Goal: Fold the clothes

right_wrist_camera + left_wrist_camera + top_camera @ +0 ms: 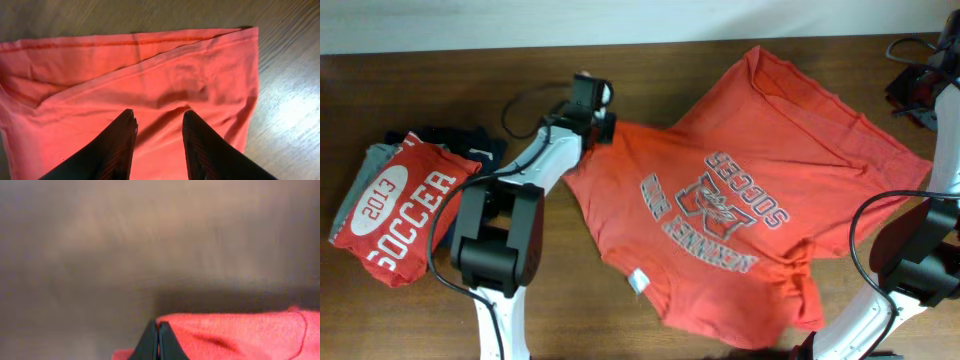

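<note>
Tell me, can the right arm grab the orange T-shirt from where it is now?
Probably yes. Its tool hangs open over the orange T-shirt, near a hemmed edge, and nothing lies between them.

In the left wrist view the table [150, 240] is all blurred (no grain shows), and the bottom edge cuts the left gripper [158, 328]. Overhead, lower right, the right arm [920, 255] hides part of the T-shirt [740, 200].
</note>
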Robot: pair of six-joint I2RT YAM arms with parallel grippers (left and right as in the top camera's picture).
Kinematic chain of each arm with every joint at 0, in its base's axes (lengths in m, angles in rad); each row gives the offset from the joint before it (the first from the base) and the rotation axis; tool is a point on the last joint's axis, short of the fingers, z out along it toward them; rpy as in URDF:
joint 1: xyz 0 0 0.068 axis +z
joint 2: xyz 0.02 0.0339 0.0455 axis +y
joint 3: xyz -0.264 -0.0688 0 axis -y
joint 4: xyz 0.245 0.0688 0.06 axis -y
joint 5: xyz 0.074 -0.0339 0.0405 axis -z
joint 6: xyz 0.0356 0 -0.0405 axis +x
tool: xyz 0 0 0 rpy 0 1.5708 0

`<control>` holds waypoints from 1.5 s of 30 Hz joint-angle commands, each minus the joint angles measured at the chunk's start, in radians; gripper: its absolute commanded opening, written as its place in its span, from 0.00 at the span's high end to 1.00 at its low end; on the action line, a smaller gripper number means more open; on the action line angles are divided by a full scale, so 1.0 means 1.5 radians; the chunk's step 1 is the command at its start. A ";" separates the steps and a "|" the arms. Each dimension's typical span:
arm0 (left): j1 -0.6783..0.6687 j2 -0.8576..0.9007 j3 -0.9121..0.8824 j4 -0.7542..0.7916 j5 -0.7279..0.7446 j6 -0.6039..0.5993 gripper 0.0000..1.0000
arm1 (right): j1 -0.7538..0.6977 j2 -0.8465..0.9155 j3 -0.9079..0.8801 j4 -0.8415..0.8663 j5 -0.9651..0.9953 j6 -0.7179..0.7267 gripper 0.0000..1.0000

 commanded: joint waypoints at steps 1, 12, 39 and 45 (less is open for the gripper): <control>0.034 0.015 0.014 0.066 -0.021 0.028 1.00 | 0.014 -0.008 0.006 -0.008 -0.012 -0.004 0.65; 0.117 0.103 0.137 0.107 -0.023 0.025 0.99 | 0.071 -0.008 0.006 -0.024 -0.023 -0.005 0.65; 0.045 0.051 0.433 -0.794 0.170 -0.007 0.67 | 0.067 0.028 -0.109 -0.040 -0.122 -0.149 0.48; 0.019 0.051 0.312 -0.742 0.153 -0.094 0.68 | 0.067 0.028 -0.117 -0.040 -0.128 -0.147 0.48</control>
